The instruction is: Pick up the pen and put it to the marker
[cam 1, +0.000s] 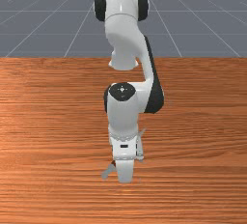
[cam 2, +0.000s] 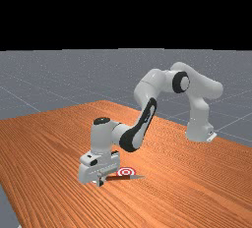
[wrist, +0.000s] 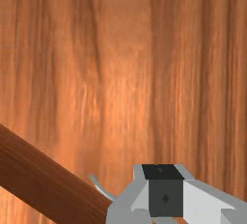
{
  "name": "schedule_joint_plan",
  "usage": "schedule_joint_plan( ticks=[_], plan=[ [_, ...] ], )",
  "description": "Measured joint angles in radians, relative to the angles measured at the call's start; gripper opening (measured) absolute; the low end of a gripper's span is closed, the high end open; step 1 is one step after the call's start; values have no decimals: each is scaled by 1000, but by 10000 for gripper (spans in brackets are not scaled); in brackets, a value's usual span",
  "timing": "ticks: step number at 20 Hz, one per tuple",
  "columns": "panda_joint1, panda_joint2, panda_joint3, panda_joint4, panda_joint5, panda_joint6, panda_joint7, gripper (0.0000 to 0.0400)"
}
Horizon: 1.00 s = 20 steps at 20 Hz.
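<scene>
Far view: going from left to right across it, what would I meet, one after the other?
Gripper → red-and-white target → grey pen tip → the arm's base. The pen's brown body overlaps the target's span, so it is left out.

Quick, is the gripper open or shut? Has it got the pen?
The gripper is by the pen, but I can't tell if it's open, shut or holding it.

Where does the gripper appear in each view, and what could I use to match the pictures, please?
Far view: the gripper is low and left of the middle, beside the brown shaft of the pen.
Wrist view: at the bottom edge, right of the middle.
Front view: below the middle, at the near end of the arm.
Shared landmark: the wooden table.
</scene>
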Motion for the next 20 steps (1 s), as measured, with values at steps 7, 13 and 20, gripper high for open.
schedule_joint_plan(
  ticks=[7,13,20],
  plan=[
    [-8,-44,-19,-85,-19,51,-11,0],
    [-58,-31,2,-54,-3,-4,-73,0],
    [129,-31,-20,-59,-7,36,176,0]
  ],
)
